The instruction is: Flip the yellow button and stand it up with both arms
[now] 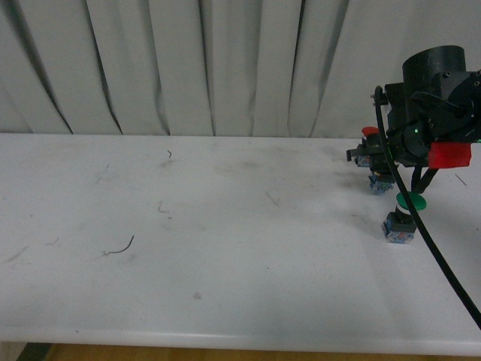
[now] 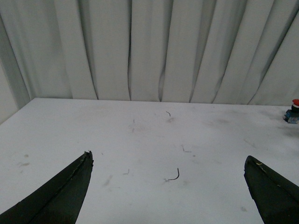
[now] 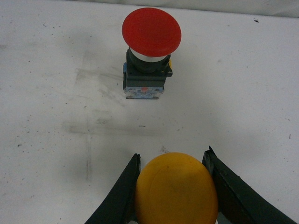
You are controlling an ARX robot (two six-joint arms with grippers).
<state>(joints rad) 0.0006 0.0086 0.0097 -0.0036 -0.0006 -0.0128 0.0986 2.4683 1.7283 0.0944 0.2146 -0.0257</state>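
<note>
Pinching the yellow button (image 3: 176,189) by its body, the right pincer (image 3: 174,186) sits at the far right of the tabletop (image 1: 225,248), near the red button (image 3: 150,44). The left pincer (image 2: 168,186) hangs spread wide, well apart on the left.

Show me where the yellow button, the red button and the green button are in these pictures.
yellow button (image 3: 176,189), right wrist view, on its cap.
red button (image 3: 151,28), right wrist view, on its cap.
green button (image 1: 411,201), front view, on its cap.
</note>
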